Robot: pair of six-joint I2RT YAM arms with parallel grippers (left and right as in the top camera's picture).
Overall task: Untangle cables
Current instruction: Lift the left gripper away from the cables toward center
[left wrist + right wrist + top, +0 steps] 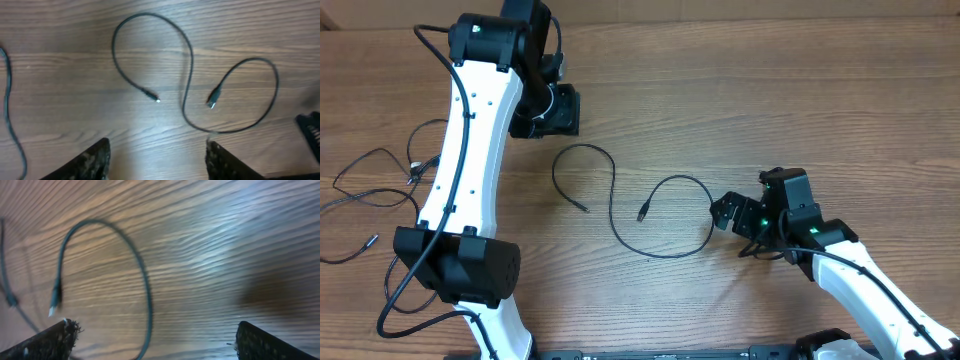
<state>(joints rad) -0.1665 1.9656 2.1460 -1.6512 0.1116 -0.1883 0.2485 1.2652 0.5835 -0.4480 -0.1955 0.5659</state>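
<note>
While both my grippers hang over the wooden table (790, 90), neither one holds anything. My left gripper (157, 146) has its fingers about half open with nothing between them. My right gripper (155, 326) is spread wider. One curve of the loose cable (612, 195) lies flat on the wood under that gap, nearer one finger than the other.

From overhead, this cable is all that lies between my two grippers. It is thin and black and snakes in an S of two open loops that do not cross. Its two small plug ends point roughly toward each other, apart, near the middle, and at least one has a silver tip. My right gripper sits just beside the right-hand loop; I cannot tell whether it touches. My left gripper is near the other loop, clear of it.

Bare wood grain stretches broadly past my right gripper toward the far side of the table, with more in front of the S. On the far side of my left arm (470, 130), well apart from the S, the tangled cables (408, 172) spread in overlapping thin black loops to the border of the view.
</note>
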